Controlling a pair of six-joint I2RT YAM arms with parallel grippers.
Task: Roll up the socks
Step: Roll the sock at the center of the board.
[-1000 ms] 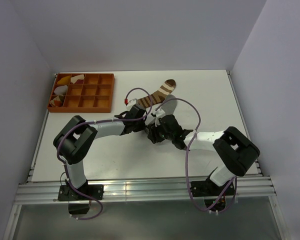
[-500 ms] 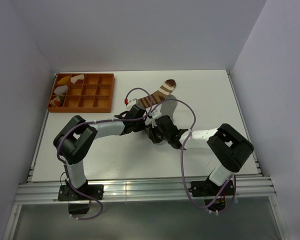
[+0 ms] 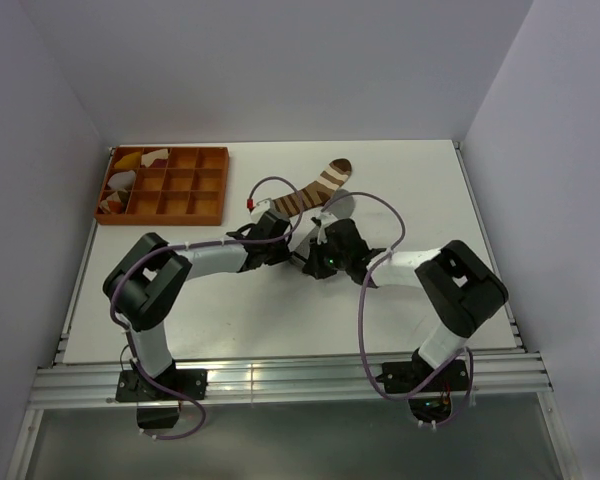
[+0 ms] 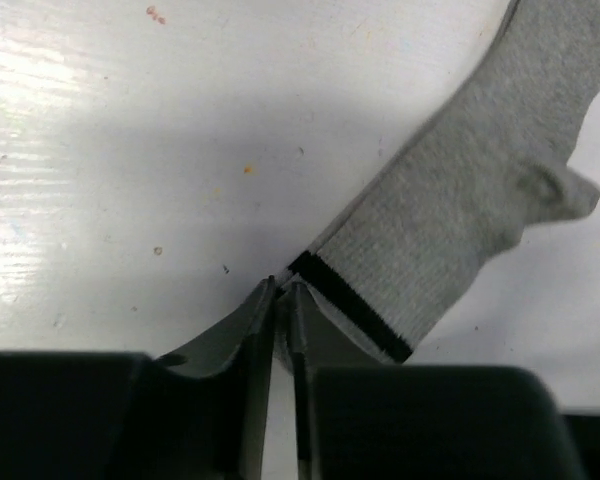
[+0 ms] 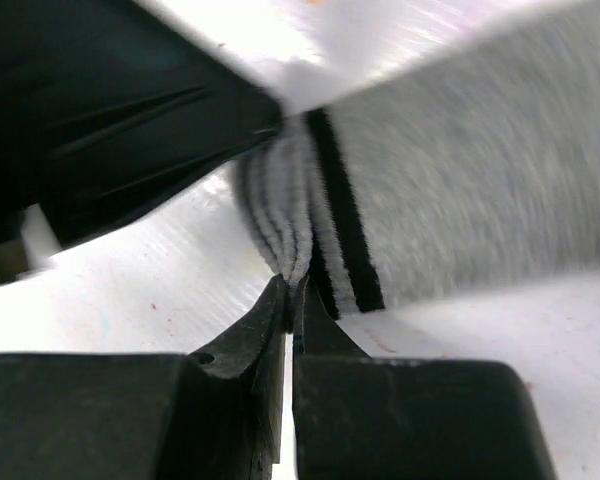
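At the table's [image 3: 230, 320] middle the grey sock's [image 4: 460, 200] cuff [image 5: 342, 200] is pinched by the closed right gripper [image 5: 290, 292], its length stretched away. Whether the left gripper [image 4: 283, 292] grips the cuff corner cannot be told.

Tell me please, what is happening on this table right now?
Two robot arms work on the grey sock in the middle of the table. The right claw is shut on its bunched, dark-striped cuff. The left claw sits at the cuff's corner, almost closed; whether it grips is unclear. The rest of that sock lies flat, not yet rolled. The brown striped sock lies apart, untouched.
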